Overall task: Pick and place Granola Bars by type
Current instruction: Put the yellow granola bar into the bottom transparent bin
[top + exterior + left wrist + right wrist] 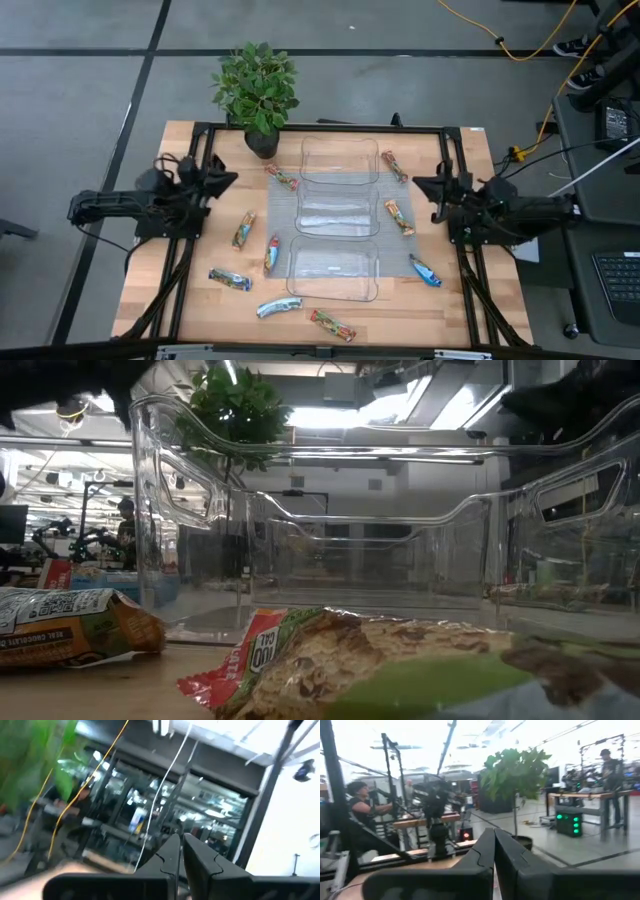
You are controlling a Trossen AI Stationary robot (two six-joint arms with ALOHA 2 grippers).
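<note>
Granola Bars [244, 229] between left claw [226, 182], right claw [424, 186]

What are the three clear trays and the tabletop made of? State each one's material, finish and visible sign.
The three clear rectangular trays look like glossy transparent plastic: the mat shows through and their rims catch glare. The pale tabletop looks like matte wood, with visible plank seams and grain; whether solid wood or laminate cannot be told.

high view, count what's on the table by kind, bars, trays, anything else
bars: 9
trays: 3
plant: 1
total: 13
</note>
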